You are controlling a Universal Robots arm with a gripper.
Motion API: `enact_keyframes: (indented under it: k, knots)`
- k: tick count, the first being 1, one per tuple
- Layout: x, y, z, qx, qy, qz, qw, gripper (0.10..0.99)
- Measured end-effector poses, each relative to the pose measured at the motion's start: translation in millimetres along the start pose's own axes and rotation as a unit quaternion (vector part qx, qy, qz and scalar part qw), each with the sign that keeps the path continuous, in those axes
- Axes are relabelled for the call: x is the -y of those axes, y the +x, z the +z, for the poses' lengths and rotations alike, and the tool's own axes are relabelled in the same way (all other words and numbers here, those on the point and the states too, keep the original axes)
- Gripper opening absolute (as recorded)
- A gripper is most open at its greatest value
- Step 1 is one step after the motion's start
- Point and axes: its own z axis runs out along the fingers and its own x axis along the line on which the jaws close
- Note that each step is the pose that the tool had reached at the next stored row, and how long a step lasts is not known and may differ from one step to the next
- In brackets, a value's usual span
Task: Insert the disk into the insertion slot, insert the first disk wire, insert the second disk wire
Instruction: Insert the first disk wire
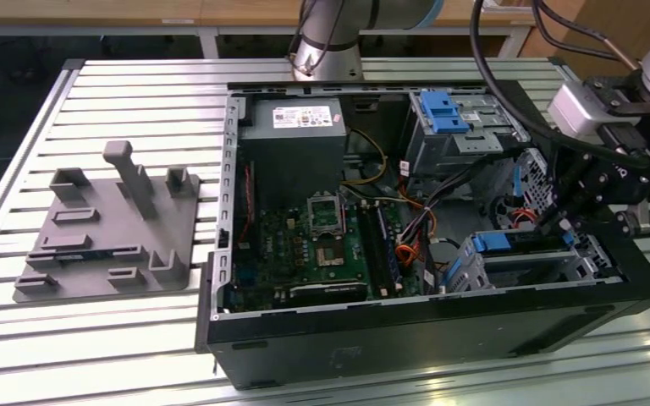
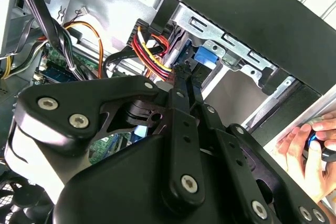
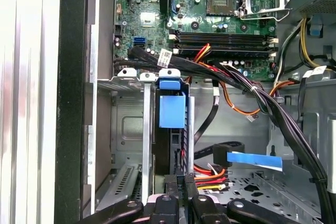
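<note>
Blue-framed, the disk (image 3: 172,111) sits inside the insertion slot (image 3: 128,129); my end effector (image 3: 178,179), drawn together at the slot's mouth, should, I think, push straight, clear of the red-and-yellow wires (image 3: 210,174) beside the slot.

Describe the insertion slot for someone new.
Inside the open black computer case, go to the corner at the exterior view's lower right. The insertion slot is the low silver cage there holding the blue-framed disk; the taller grey bay bears a wide blue latch.
</note>
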Motion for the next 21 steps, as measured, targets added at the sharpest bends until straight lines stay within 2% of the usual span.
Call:
enact_keyframes:
  k: [19, 21]
  knots:
    - [0.4, 0.4, 8.9, -0.0011, -0.0013, 0.000, 1.0000, 0.165]
    - [0.3, 0.4, 9.5, -0.0002, -0.0015, 0.000, 1.0000, 0.176]
